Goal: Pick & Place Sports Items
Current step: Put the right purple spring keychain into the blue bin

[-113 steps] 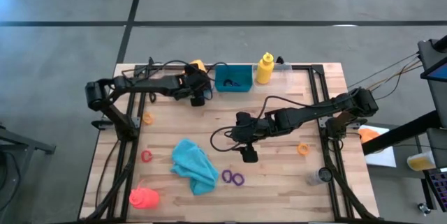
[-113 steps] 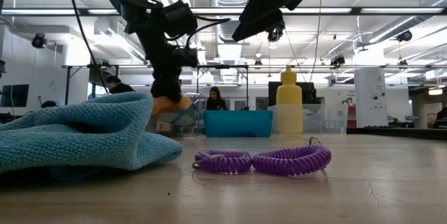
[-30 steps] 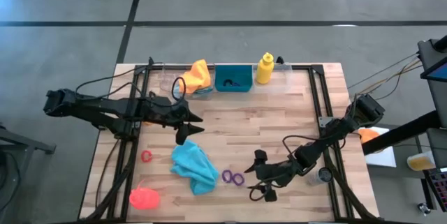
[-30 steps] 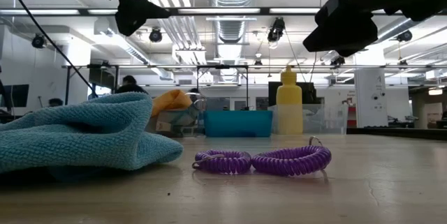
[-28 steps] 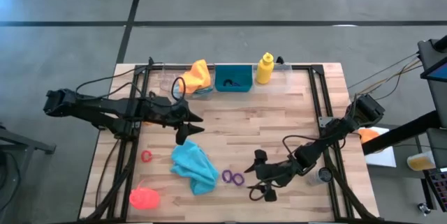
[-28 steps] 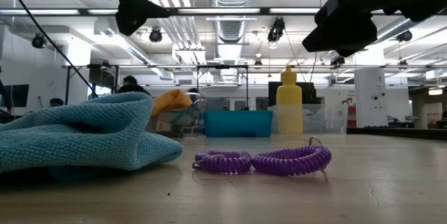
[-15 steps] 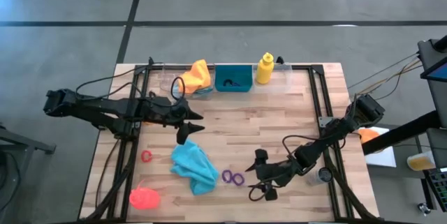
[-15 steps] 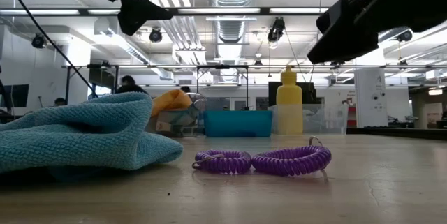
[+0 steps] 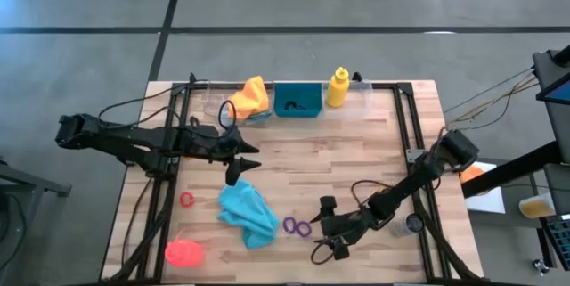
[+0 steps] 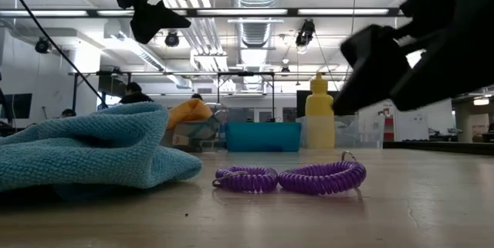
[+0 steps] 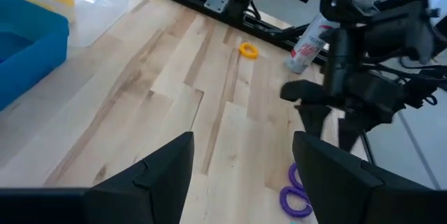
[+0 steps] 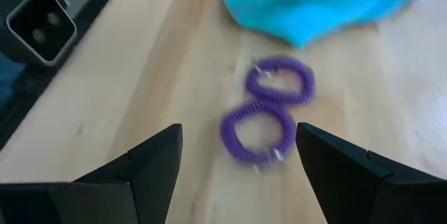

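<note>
I am holding my left gripper (image 9: 233, 170) open and empty high above the table, behind the teal cloth (image 9: 247, 212), while my right gripper (image 9: 331, 247), fingers spread on nothing, is hovering just beside the pair of purple coil rings (image 9: 297, 226) lying on the table (image 9: 356, 157).

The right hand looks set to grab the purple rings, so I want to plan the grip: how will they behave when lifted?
The purple rings are coiled cord, so they probably flex rather than stay stiff. The two loops look joined, so lifting one likely dangles the other. They lie flat and look light; a push would probably slide them, not roll them.
</note>
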`<state>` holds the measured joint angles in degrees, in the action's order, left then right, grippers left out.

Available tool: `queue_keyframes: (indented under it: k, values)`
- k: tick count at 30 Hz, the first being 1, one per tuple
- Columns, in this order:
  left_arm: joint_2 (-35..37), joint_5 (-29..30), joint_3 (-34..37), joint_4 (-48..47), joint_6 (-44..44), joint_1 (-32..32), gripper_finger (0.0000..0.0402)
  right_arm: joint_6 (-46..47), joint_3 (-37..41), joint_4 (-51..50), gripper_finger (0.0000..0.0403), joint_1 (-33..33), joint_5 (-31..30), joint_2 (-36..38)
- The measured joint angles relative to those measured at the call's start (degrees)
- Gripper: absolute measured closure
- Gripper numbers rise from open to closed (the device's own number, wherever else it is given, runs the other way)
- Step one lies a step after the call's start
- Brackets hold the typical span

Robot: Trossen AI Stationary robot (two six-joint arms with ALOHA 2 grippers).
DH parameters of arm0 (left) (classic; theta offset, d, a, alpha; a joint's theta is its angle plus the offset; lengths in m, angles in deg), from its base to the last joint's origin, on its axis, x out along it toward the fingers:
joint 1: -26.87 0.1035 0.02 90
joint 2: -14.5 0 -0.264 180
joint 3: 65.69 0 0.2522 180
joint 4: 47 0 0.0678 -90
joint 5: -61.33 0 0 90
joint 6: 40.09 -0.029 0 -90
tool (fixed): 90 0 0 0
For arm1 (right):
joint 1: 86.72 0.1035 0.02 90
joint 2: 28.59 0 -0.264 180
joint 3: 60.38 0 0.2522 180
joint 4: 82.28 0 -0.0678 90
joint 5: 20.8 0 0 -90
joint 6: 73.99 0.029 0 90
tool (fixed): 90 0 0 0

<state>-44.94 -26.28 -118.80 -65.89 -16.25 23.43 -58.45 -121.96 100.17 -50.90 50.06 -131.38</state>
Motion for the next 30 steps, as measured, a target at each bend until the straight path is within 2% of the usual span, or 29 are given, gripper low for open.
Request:
queue_keyframes:
  k: [5,9,17,30]
  values:
    - [0.0,0.0,0.4,0.4,0.2,0.0,0.0155,-2.7,-5.3,0.0,0.0124,-0.3,0.0,-4.0]
    - [0.0,0.0,0.4,0.5,0.2,0.0,0.0155,-2.5,-8.2,-4.7,0.0124,-0.7,0.0,-5.2]
    - [0.0,0.0,0.4,0.5,0.2,-0.1,0.0155,4.4,-8.7,-13.1,0.0124,-1.9,-0.4,-5.6]
    - [0.0,0.0,0.4,0.4,0.2,-0.1,0.0155,6.3,-9.7,-8.5,0.0124,-4.3,0.7,-14.2]
